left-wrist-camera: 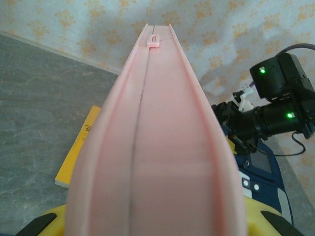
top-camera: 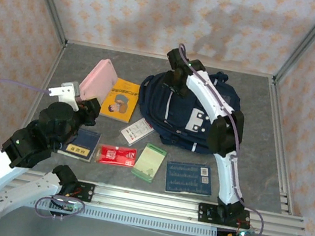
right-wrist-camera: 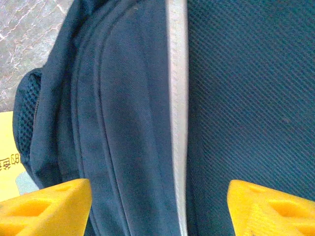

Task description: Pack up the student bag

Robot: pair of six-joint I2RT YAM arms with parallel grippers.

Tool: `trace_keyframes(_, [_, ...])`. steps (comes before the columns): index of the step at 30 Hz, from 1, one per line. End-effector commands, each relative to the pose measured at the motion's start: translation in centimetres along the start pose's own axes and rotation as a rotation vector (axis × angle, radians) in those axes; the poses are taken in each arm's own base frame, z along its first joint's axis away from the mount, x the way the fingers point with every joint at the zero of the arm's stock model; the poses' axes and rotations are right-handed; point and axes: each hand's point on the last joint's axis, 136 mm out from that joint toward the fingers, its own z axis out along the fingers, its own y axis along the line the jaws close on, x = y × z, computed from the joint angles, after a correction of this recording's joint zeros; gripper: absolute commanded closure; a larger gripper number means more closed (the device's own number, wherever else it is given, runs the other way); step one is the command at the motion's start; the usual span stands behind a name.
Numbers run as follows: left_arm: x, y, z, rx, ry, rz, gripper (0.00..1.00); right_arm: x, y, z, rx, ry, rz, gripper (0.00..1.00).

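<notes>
My L gripper is clamped on a pink case, yellow fingertips on either side of its near end. The case runs straight away from my wrist cam, w/ a small clasp at the far tip. Seen from above it's over the table's back-left, just beside a yellow book.

My R gripper hangs over the student bag, fingers apart w/ navy fabric and a white stripe btwn them. Can't tell if the tips touch the cloth.

The bag lies flat at back-centre of the grey table, my R arm stretched across it. In front of it, L to R:
- dark blue booklet, partly under my L arm
- red packet
- green notebook
- blue book

A small white card lies btwn the yellow book and the bag, near the bag's edge.
</notes>
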Motion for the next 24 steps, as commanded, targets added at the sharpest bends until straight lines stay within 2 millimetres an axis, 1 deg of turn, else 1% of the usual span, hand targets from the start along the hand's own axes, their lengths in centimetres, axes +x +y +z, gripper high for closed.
trace_keyframes(1, [-1.6, 0.3, -0.8, -0.016, -0.047, -0.013, 0.86, 1.1, -0.7, 1.5, 0.057, 0.05, -0.017, 0.34])
trace_keyframes(5, [-1.8, 0.2, -0.8, -0.018, -0.053, 0.003, 0.86, 2.1, -0.4, 3.4, 0.051, 0.086, -0.041, 0.36])
trace_keyframes(9, [-1.5, 0.1, -0.5, -0.014, -0.044, 0.009, 0.86, 3.3, 0.4, 4.3, 0.028, 0.121, -0.11, 0.37])
trace_keyframes(11, [-1.3, 0.2, -0.5, -0.015, -0.041, 0.003, 0.86, 3.8, 0.7, 4.3, 0.026, 0.127, -0.154, 0.35])
trace_keyframes(17, [-1.2, 0.1, -0.4, -0.011, -0.041, -0.005, 0.86, 4.2, 1.6, 2.9, 0.017, 0.105, -0.238, 0.33])
trace_keyframes(21, [-1.2, 0.1, -0.3, -0.01, -0.043, -0.009, 0.86, 4.6, 1.2, 3.1, 0.027, 0.125, -0.244, 0.3])
trace_keyframes(24, [-1.2, 0.1, -0.3, -0.01, -0.039, -0.01, 0.86, 5.3, 0.7, 3.9, 0.051, 0.146, -0.257, 0.29])
